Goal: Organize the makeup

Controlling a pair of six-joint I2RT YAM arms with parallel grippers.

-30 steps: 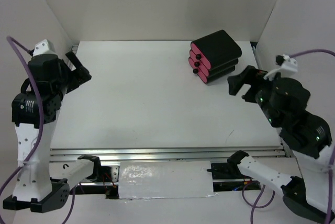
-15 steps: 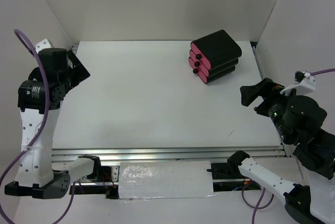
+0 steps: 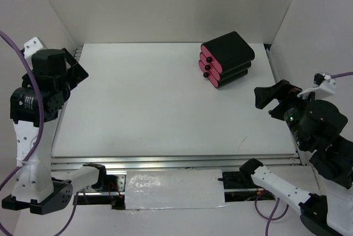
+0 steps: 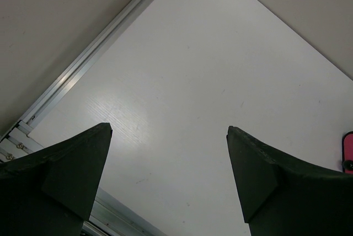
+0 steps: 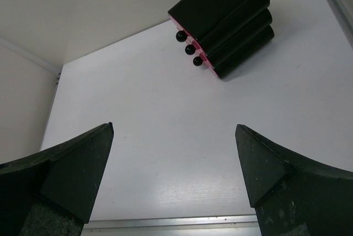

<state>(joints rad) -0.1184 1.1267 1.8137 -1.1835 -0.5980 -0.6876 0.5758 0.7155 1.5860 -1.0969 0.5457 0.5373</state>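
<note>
Two robot arms flank a white worktop (image 3: 165,114), both hands spread wide w/ nothing in either. The left hand (image 3: 77,65) hangs over the worktop's far-left corner, close to the side wall (image 3: 33,21). Its wrist view looks down past the parted fingers (image 4: 168,130) onto white surface, w/ a sliver of pink at the right edge. The right hand (image 3: 267,102) hangs at the right edge, fingers pointing inward, near a black box (image 3: 227,58) that stands at the far right of the worktop. The box has three pink drawer fronts, all pushed in, w/ black knobs (image 3: 206,66) facing near-left. From the right wrist (image 5: 174,128) the box (image 5: 226,21) sits well beyond the fingertips, not touching them. The makeup shows in no view; its position rel. to either hand can't be told.
</note>
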